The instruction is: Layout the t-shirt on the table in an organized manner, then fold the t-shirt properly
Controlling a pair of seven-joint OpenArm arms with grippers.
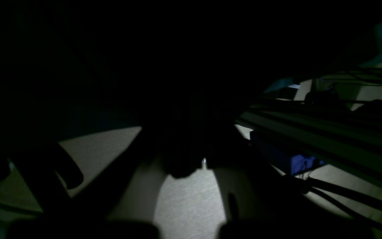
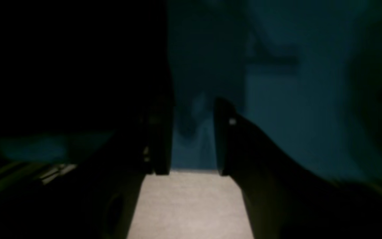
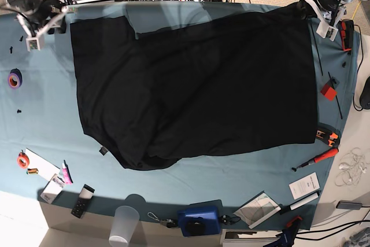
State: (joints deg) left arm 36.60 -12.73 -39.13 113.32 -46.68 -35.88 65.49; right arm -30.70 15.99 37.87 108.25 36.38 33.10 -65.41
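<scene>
The black t-shirt (image 3: 196,85) lies spread over most of the teal table (image 3: 46,120), its lower hem bunched and a small grey tag (image 3: 103,150) at its lower left. At the table's far right corner my left gripper (image 3: 309,5) is shut on the shirt's corner. In its wrist view the left gripper (image 1: 191,166) is pinched on dark fabric, which fills the upper frame. My right gripper (image 3: 45,27) stands open just left of the shirt's far left corner, apart from it. The right wrist view shows the right gripper (image 2: 192,139) with jaws spread and nothing between them.
A purple tape roll (image 3: 14,78) and an orange roll (image 3: 22,159) sit on the left. Along the front edge are a plastic cup (image 3: 124,224) and a blue box (image 3: 199,219). A red block (image 3: 328,89), an orange screwdriver (image 3: 317,159) and papers (image 3: 304,186) lie on the right.
</scene>
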